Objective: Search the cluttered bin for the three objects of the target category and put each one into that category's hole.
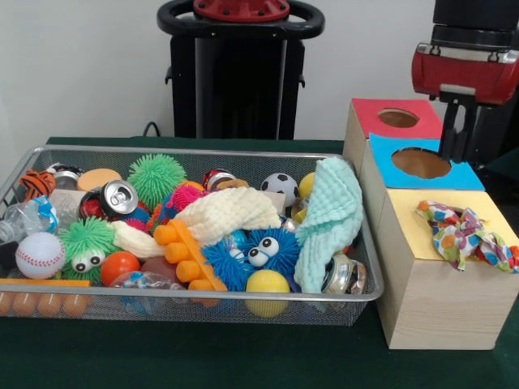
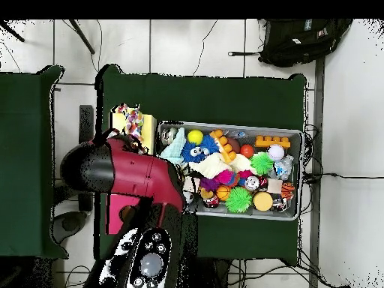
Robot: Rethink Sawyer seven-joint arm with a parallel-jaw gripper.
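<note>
- The green-covered table (image 1: 243,356) carried a wire mesh bin (image 1: 186,306) and, just beside it, a wooden box (image 1: 430,292) with three coloured tops
- The red and black arm (image 1: 464,69) hung above the box's blue panel; its end effector (image 1: 456,134) showed only as dark fingers above the blue hole (image 1: 421,163), and whether they were spread or pressed together I could not tell
- The bin was crowded: a mint green knitted cloth (image 1: 332,215) draped over its right side, a cream knitted cloth (image 1: 231,212) in the middle, a blue spiky ball with googly eyes (image 1: 251,253), a green spiky ball (image 1: 156,177), a crushed drink can (image 1: 113,198), a white baseball (image 1: 39,254) and a yellow ball (image 1: 268,284)
- A multicoloured spotted cloth (image 1: 466,235) lay crumpled on the yellow top (image 1: 422,227), covering its hole
- The red top's hole (image 1: 398,118) stood open
</note>
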